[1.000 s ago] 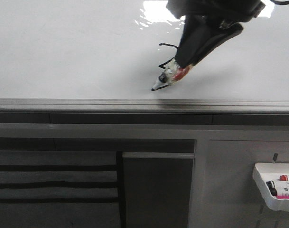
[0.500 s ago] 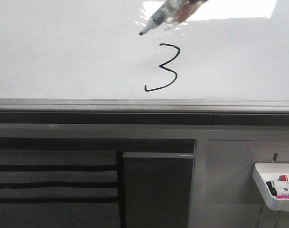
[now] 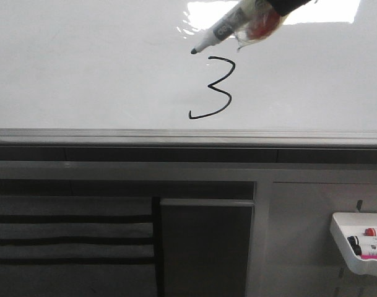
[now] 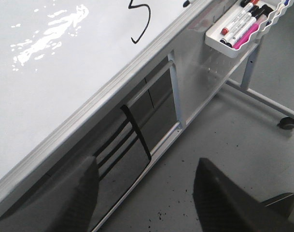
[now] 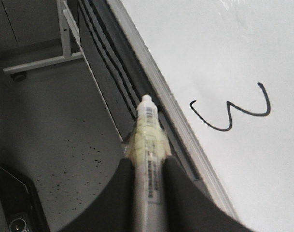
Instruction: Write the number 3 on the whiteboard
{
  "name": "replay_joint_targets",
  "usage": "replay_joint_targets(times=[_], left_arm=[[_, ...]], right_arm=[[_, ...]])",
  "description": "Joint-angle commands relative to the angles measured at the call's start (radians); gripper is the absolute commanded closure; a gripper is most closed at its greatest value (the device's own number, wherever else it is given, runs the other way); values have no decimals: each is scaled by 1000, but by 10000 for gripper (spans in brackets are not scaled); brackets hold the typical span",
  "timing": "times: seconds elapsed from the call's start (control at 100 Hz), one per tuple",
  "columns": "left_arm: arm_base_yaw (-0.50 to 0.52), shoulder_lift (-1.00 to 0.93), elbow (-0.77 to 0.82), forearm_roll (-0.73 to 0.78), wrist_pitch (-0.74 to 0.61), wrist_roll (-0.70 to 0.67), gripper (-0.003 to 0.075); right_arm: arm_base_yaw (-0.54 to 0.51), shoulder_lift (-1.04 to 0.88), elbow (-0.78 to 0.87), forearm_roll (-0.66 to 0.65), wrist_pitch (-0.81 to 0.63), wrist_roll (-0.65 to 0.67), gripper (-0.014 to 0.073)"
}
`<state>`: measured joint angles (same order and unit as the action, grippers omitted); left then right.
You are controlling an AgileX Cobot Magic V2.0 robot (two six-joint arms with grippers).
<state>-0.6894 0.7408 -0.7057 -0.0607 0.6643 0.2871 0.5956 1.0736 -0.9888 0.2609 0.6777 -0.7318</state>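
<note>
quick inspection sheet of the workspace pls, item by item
surface: whiteboard glossy white with glare patches, grey rail along its edge.
job's things: number 3 fully drawn in black with a long lower tail; marker tip off the board, just above the digit.
clutter: white tray of spare markers hung on the stand.
grippers: right gripper shut on the marker; left gripper open, holding nothing.
cables: nothing seen.
surroundings: grey speckled floor, wheeled stand leg with a castor.
</note>
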Motion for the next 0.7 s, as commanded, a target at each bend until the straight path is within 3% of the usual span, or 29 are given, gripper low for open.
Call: replay_joint_targets(times=[0.0, 0.18, 0.51, 0.69], left_arm=[[-6, -3, -27, -8, -94, -8, 321], [-6, 17, -27, -8, -121, 21, 321], [-8, 248, -144, -10, -116, 262, 321], [-62, 357, -220, -10, -136, 397, 321]], right_arm=[[1, -23, -24, 10, -76, -87, 663], [7, -11, -24, 10, -90, -218, 663], [90, 17, -24, 10, -141, -327, 663], [108, 33, -24, 10, -139, -434, 663]])
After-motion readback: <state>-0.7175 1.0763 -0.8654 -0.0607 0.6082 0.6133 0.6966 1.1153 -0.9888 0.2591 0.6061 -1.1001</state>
